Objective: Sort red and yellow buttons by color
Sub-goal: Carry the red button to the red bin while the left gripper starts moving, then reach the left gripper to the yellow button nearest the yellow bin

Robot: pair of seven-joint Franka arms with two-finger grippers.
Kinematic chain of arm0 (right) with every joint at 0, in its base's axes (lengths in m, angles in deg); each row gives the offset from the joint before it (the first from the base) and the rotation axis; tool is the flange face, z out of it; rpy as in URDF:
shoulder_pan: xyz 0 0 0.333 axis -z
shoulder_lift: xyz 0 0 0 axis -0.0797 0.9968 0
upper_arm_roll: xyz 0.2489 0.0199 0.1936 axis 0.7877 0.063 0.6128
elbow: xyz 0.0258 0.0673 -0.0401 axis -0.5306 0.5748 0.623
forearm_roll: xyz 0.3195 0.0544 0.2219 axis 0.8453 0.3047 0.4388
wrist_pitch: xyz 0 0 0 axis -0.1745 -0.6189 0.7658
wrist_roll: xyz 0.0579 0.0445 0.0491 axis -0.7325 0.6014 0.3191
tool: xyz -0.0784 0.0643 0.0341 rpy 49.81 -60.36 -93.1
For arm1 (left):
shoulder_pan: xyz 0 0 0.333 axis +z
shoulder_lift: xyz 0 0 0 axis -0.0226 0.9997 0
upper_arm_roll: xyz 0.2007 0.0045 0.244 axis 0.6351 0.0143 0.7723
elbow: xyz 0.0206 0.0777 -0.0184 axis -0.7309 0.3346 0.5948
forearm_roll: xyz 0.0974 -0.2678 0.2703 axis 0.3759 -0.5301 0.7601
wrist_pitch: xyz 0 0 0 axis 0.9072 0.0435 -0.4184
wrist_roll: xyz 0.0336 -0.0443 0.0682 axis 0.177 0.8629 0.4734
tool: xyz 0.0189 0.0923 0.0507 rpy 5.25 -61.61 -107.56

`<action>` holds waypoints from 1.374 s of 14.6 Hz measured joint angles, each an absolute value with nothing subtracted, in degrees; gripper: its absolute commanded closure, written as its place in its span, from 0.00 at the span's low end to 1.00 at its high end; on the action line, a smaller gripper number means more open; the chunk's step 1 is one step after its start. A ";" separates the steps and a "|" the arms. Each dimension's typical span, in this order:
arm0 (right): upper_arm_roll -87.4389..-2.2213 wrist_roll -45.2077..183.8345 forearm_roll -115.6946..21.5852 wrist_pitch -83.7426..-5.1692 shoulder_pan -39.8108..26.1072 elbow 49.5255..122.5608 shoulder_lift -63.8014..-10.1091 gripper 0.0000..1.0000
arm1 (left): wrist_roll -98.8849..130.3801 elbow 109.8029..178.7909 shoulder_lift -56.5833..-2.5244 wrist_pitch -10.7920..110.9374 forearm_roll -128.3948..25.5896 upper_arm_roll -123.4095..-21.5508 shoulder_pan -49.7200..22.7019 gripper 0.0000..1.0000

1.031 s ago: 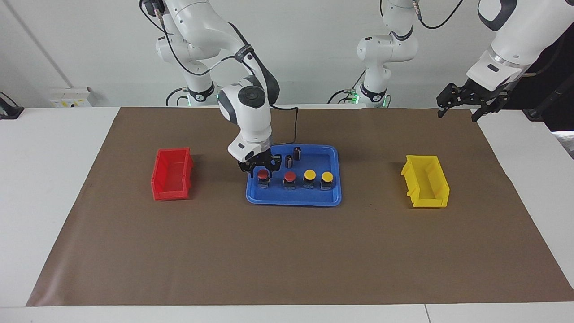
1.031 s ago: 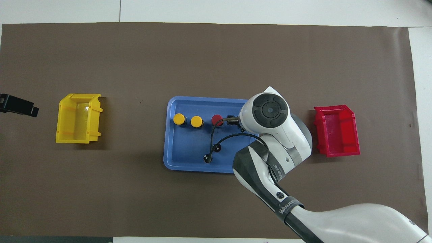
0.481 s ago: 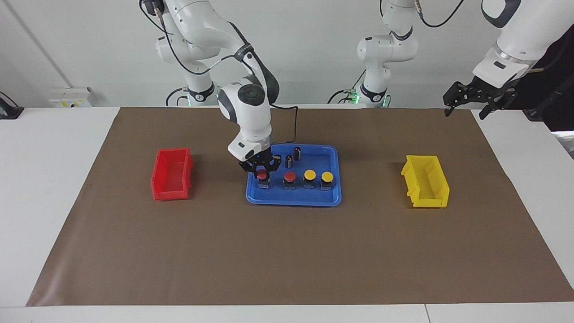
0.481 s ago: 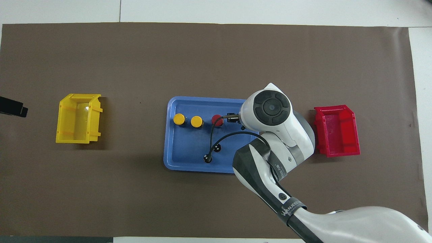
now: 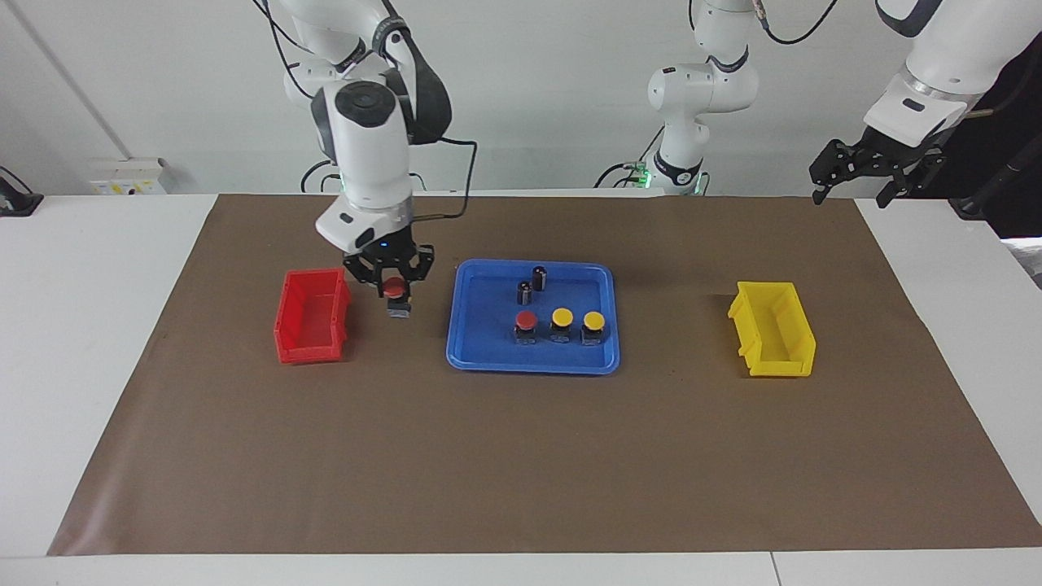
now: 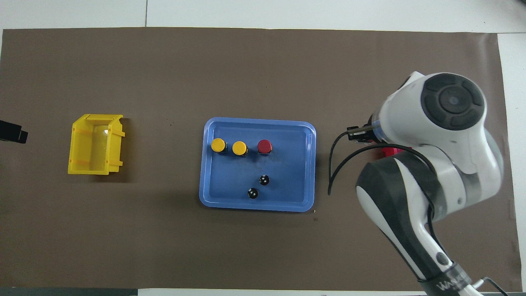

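Facing view, read across from the right arm's end of the desk.

Red bin (image 5: pixel 312 316): open-topped, on the brown paper mat (image 5: pixel 521 456), nothing visible in it.

My right gripper (image 5: pixel 392 281): raised over the mat between the red bin and the blue tray (image 5: pixel 533 363), just beside the bin. Jaws pinched onto a red button (image 5: pixel 396 293). Round flat red cap sits between the jaws; its black blocky base hangs below them, clear of the mat. In the overhead view my own arm covers this button and most of the bin.

Blue tray, mid-desk, shallow, with rounded corners. In it a row of three buttons, each a flat round cap on a black base, standing upright: second red button (image 5: pixel 526 323) at the end toward the right arm, then first yellow button (image 5: pixel 562 320), then second yellow button (image 5: pixel 593 325). The row is evenly spaced, none touching. Nearer to the robots in the same tray, two small dark cylinders (image 5: pixel 531 286) with no caps, close together.

Yellow bin (image 5: pixel 773 328): open-topped, toward the left arm's end, nothing visible in it.

My left gripper (image 5: pixel 869 169): raised over the desk's corner at that end, arm waiting, jaws spread and holding nothing.
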State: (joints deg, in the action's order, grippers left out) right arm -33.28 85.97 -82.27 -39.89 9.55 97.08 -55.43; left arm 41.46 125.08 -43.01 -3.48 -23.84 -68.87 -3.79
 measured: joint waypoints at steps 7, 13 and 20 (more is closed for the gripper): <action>-35.95 65.09 -76.74 -42.92 23.21 111.52 -64.68 0.77 | 41.44 125.12 -43.08 -3.49 -23.84 -70.19 -4.53 0.00; -36.55 64.37 -76.59 -51.55 23.67 117.15 -63.45 0.77 | 28.79 136.08 -44.92 11.69 -23.86 -70.74 -13.99 0.00; -36.48 64.43 -76.55 -58.51 23.66 122.44 -60.79 0.76 | 7.71 147.46 -37.35 32.17 -25.40 -71.18 -27.39 0.15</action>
